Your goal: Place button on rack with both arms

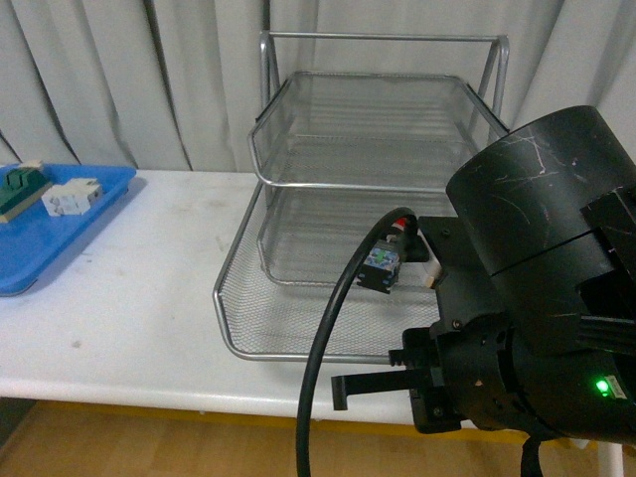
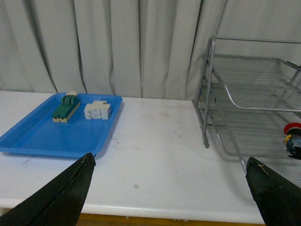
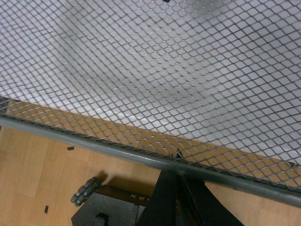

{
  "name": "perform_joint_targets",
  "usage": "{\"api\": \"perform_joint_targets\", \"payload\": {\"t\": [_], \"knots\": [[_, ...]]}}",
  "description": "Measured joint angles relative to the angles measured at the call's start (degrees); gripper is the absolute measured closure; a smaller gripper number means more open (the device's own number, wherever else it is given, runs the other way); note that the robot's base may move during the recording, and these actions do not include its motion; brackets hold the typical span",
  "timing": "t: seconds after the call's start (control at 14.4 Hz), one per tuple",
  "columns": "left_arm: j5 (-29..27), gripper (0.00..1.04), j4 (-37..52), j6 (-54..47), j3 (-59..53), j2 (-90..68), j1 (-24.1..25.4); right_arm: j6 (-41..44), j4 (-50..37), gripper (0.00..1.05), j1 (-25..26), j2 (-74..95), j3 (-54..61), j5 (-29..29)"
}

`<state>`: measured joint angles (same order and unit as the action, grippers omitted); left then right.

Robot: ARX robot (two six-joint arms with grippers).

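- Front view: the rack (image 1: 288, 343) is silver wire mesh in a tubular frame, standing on a white table (image 1: 129, 298). The button (image 1: 390, 250), with its red cap and dark blocky body, sits over the rack's lowest tier. The bulky, scuffed black right arm (image 1: 537, 288) has its gripper shut, and it does not grip the button. A green light glows on the arm.
- Left wrist view: the left gripper (image 2: 171, 190) is spread wide and empty, matte black fingers (image 2: 63, 197) well apart. Left of the rack (image 2: 225, 101) lies a glossy blue tray (image 2: 33, 139) holding a green-and-cream strip (image 2: 65, 108) and a white block (image 2: 97, 111). The button (image 2: 293, 134) shows at the rack's lowest tier.
- Right wrist view: diamond mesh and a frame tube of the rack (image 3: 141, 157) fill the picture; wooden floor below. No writing reads clearly.
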<state>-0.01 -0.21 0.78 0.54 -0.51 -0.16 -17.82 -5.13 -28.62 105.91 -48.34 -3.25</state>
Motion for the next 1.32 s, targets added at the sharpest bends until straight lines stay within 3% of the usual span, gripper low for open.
{"api": "perform_joint_targets", "payload": {"t": [1.32], "knots": [[0.02,0.07,0.00,0.00,0.00,0.00,0.00,6.88,3.04,1.03,9.40,11.63,-18.21,-0.33]]}}
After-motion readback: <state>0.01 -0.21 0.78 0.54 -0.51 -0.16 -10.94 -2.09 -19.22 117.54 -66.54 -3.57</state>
